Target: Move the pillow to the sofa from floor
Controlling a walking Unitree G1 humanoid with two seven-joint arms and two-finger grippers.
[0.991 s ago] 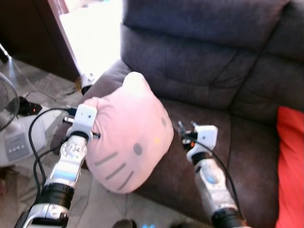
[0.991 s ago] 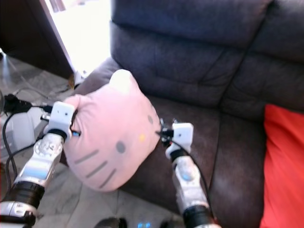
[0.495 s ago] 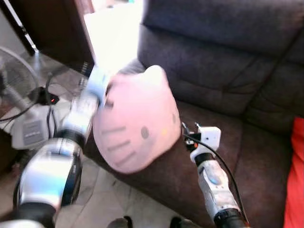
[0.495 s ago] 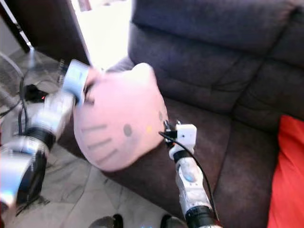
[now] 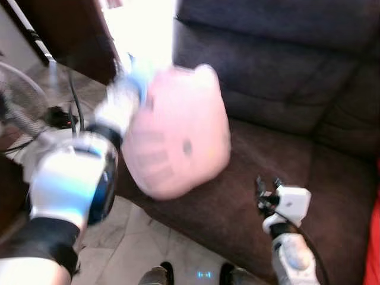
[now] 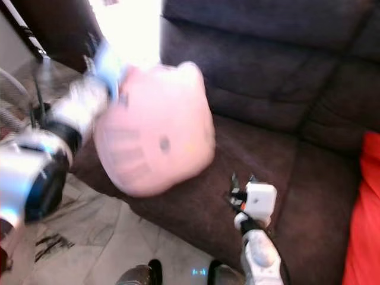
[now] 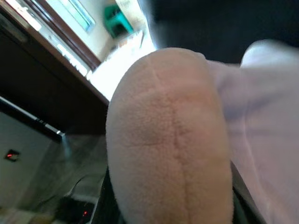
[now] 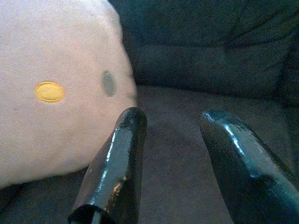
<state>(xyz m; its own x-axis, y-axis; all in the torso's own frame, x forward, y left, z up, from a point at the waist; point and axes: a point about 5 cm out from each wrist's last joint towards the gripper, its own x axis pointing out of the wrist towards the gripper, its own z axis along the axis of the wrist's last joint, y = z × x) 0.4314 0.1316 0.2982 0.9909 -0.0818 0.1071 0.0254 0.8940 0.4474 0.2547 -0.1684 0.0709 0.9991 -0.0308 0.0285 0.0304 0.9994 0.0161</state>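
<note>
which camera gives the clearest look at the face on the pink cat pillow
The right wrist view: the pink cat-face plush pillow is sharp there, with its yellow nose and one grey eye. Both eye views show the whole pillow but motion-blurred. The left wrist view shows just a close, faceless bulge of it.

Left pincer [image 5: 132, 80] motion-blurred against pillow [image 5: 178, 133]

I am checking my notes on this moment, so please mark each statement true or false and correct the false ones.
1. The pink pillow is over the dark sofa's seat edge. True.
2. The right gripper is shut on the pillow. False: its fingers are open, apart from the pillow.
3. The left gripper is at the pillow's upper left side. True.
4. The pillow is blue. False: it is pink, with a yellow spot.
5. A red cushion lies at the sofa's right. True.
</note>
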